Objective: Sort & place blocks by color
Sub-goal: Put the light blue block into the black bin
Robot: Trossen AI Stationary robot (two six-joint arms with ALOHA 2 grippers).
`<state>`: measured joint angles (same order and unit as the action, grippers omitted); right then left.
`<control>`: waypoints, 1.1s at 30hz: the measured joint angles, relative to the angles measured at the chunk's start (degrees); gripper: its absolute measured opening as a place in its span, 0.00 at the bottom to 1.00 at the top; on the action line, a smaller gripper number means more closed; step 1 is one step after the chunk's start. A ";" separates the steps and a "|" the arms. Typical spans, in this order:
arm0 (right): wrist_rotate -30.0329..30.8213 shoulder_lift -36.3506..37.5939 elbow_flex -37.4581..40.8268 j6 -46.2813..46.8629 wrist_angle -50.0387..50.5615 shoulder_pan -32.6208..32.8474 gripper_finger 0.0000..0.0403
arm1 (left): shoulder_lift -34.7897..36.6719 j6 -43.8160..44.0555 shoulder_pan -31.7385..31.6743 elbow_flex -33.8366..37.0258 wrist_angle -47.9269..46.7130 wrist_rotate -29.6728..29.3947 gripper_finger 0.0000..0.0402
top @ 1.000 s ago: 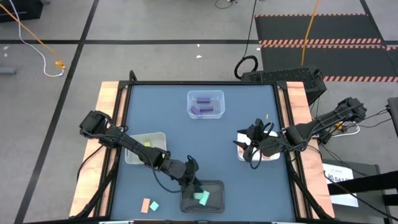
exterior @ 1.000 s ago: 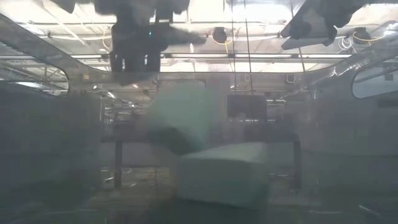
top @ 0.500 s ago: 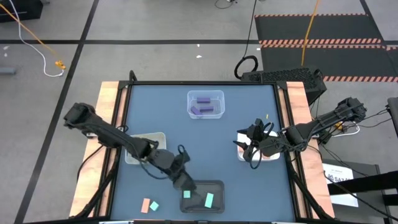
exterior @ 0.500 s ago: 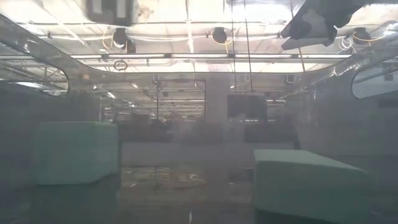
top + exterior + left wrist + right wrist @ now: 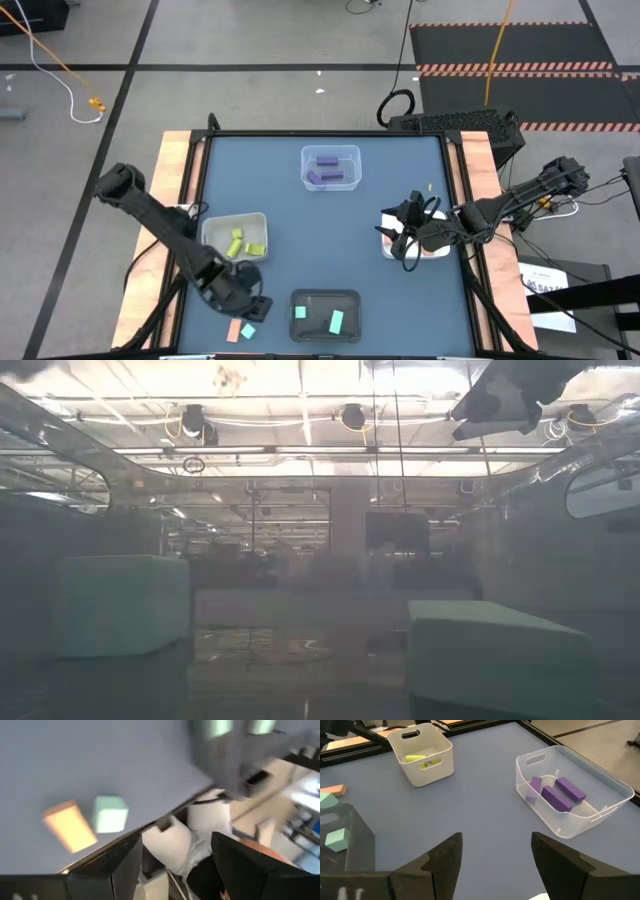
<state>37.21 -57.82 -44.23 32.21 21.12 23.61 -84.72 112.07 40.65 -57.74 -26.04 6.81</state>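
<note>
Now left claw (image 5: 243,308) spread apart, empty, hovering just beside orange block (image 5: 233,330) and cyan cube (image 5: 248,331) lying loose near front-left surface (image 5: 300,215) edge. Two cyan blocks (image 5: 335,321) inside black tray (image 5: 325,298). Yellow-green pieces (image 5: 243,244) in white tray (image 5: 218,225); purple bars (image 5: 326,168) in clear tray (image 5: 331,150). Right claw (image 5: 405,237) apart, empty, above far-right tray.

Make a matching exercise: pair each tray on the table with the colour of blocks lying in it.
Trays:
1. clear plastic tray
2. white plastic tray
3. black rectangular tray

Contents:
a. light cyan blocks
b. purple bars
c. yellow-green blocks

Pairs: 1-b, 2-c, 3-a.
</note>
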 joint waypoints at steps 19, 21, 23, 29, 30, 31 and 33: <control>0.00 0.00 0.00 0.02 -0.10 -0.02 0.57 | -11.76 10.60 5.28 0.04 -0.72 2.28 0.59; 0.00 0.00 0.00 -0.04 -0.09 0.00 0.57 | -11.76 10.60 5.09 0.04 -0.45 2.22 0.59; -0.01 0.00 0.00 0.02 -0.10 0.00 0.57 | -11.76 10.44 5.06 0.04 -0.42 2.21 0.59; -0.02 0.00 0.00 0.02 -0.08 0.00 0.57 | -13.79 9.48 4.19 0.02 0.97 2.97 0.59; -0.01 0.00 0.00 -0.04 -0.08 -0.01 0.57 | -14.38 9.14 3.99 0.02 2.15 3.52 0.59; 0.00 0.00 0.00 -0.04 -0.08 -0.01 0.57 | -15.02 8.77 3.88 0.00 3.06 4.22 0.59; -0.02 0.00 -0.01 0.02 -0.08 -0.01 0.57 | -16.12 7.78 3.88 0.00 3.70 5.44 0.59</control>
<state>37.19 -57.82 -44.24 32.23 21.04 23.60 -100.85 119.86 44.53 -57.74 -22.34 12.25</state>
